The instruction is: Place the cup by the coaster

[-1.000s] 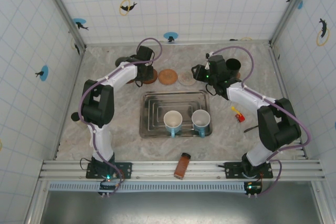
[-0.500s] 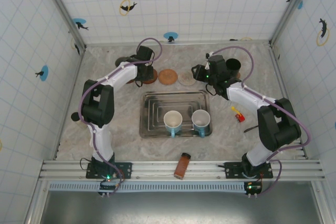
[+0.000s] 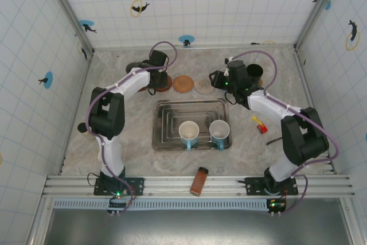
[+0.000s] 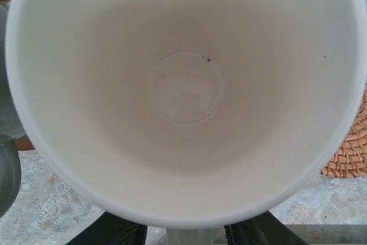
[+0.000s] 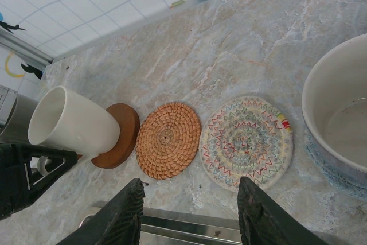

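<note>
Since the cup (image 5: 73, 125) looks hard, smooth and easy to break, I think it needs a soft, steady hold at the rim. It is on or just over the brown wooden coaster (image 5: 122, 137), right under the left gripper (image 3: 155, 77). I cannot tell if that gripper pinches it. The right gripper (image 5: 192, 213) is spread apart and holds nothing.
</note>
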